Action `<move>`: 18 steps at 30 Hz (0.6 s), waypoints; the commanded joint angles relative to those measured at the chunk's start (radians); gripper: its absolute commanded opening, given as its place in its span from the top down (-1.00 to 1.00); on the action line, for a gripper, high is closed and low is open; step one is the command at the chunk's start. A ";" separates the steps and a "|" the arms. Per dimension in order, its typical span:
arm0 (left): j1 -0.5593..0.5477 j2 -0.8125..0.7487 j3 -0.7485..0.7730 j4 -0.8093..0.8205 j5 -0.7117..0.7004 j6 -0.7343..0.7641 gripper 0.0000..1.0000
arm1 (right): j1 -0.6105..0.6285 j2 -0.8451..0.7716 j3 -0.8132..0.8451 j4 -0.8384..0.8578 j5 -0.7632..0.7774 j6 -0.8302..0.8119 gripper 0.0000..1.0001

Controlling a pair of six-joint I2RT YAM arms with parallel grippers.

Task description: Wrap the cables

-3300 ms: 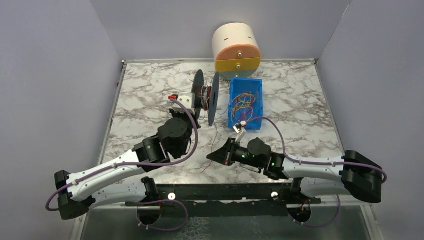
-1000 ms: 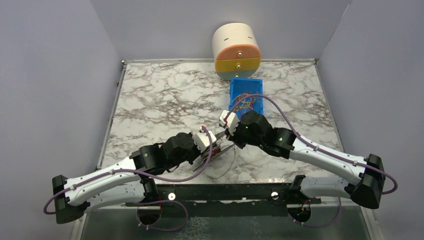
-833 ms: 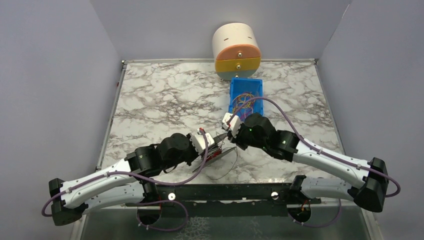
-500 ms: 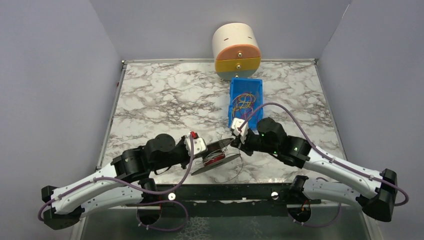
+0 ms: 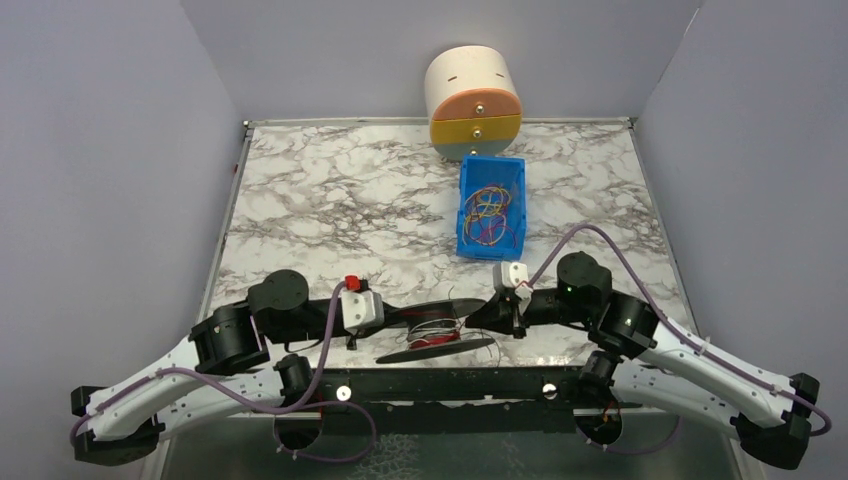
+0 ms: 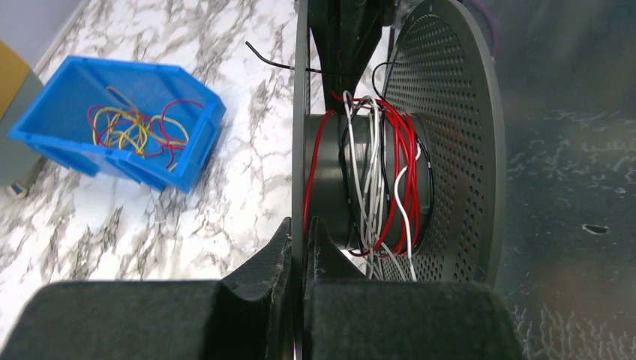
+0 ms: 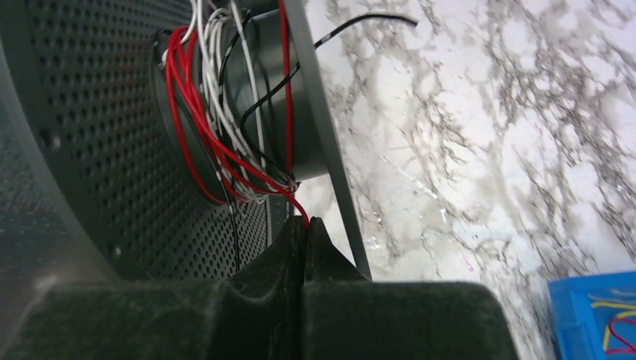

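Note:
A black spool (image 5: 438, 350) with two perforated flanges hangs well above the table's near edge, between both grippers. Red, white and black cables (image 5: 432, 334) are wound loosely round its hub. My left gripper (image 5: 393, 320) comes in from the left and is shut on the rim of one spool flange (image 6: 301, 135), which runs straight between its jaws (image 6: 302, 223). From the right, my right gripper (image 5: 479, 318) is shut on a strand of the red cable (image 7: 225, 154) that leads off the hub into its closed tips (image 7: 306, 222). A black cable end (image 7: 375, 21) sticks out past the flange.
A blue bin (image 5: 490, 205) holding loose yellow and red wires stands at the back middle, also in the left wrist view (image 6: 120, 135). Behind it is a round cream and orange drawer unit (image 5: 473, 95). The black mounting rail (image 5: 450, 385) lies just below the spool.
The left arm has drawn back toward the near edge, carrying the spool from the table's middle down to the front. The spool's flanges now run left to right. Both grippers stayed shut.

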 commanded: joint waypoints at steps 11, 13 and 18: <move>0.000 -0.047 0.018 0.349 0.116 -0.077 1.00 | -0.004 -0.070 -0.128 0.354 -0.169 0.125 0.98; 0.000 -0.060 -0.008 0.417 0.083 -0.102 1.00 | -0.004 -0.086 -0.158 0.417 -0.160 0.157 0.98; 0.000 -0.073 -0.077 0.567 0.029 -0.164 1.00 | -0.004 -0.091 -0.209 0.564 -0.107 0.213 0.98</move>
